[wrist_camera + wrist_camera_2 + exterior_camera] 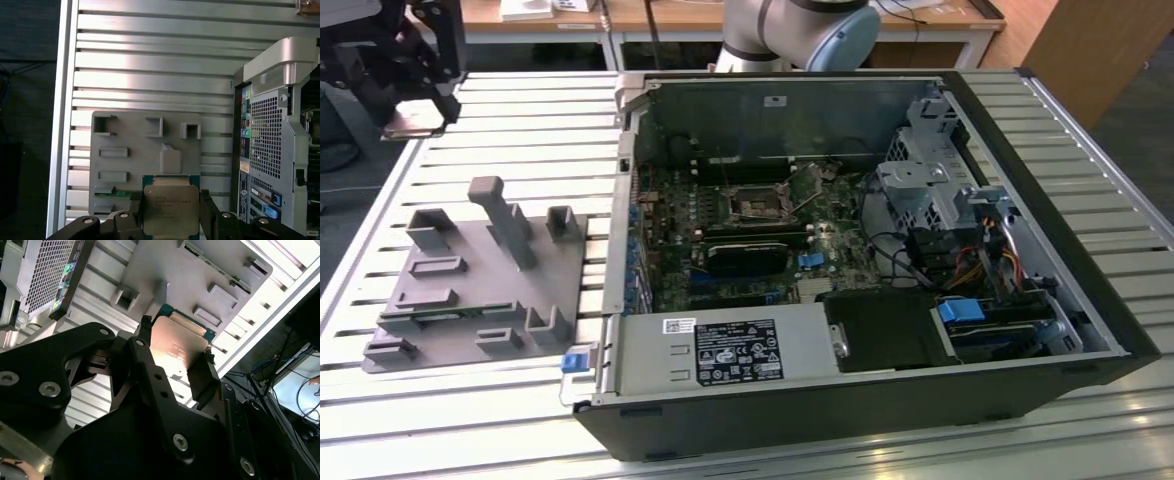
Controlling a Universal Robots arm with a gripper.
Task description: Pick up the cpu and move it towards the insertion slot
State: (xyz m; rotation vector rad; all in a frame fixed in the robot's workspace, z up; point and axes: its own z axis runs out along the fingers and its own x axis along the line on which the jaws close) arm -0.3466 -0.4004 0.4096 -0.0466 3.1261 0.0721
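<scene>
One cpu [171, 210] sits clamped between the two black fingers [209, 212] of the hand [416, 118], lifted above the slatted table [520, 130] at the exterior view's far left, silvery top facing the first wrist view. It is square, so no long axis shows. One grey fixture tray [130, 165] lies below it, and one insertion slot [758, 206] sits well apart inside the single open computer case [1014, 130].

Nothing printed could be made out from where I stood. The power supply [720, 345] carried a large black-and-white label [736, 352] with a small white sticker [678, 324] beside it, their lines too fine to read. Another white sticker [775, 100] sat on the inner wall of the computer case [881, 415]. In the first wrist view, faint rows of print crossed the metal top of the cpu [169, 210], illegible.
</scene>
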